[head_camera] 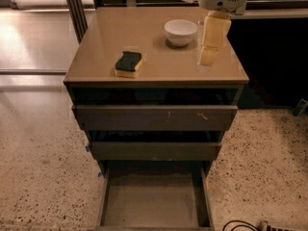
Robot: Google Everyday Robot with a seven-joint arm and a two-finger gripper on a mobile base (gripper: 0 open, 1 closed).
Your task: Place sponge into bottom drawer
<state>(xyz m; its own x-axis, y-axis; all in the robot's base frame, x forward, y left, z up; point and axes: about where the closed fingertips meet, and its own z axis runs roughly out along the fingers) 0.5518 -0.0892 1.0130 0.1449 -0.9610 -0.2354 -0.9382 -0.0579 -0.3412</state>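
Observation:
The sponge (128, 63), dark green over yellow foam, lies on the left front part of the cabinet top (106, 37). The bottom drawer (153, 203) is pulled out at the foot of the cabinet, and its flat floor holds nothing. My gripper (202, 25) hangs over the right side of the cabinet top, just right of a white bowl and well to the right of the sponge. Its two yellow-padded fingers (211, 37) stand apart with nothing between them.
A white bowl (180, 32) stands at the back middle of the cabinet top. The two upper drawers (154, 117) are slightly open. Speckled floor surrounds the cabinet. A black cable (240, 225) lies at the lower right. A dark shelf space is at the right.

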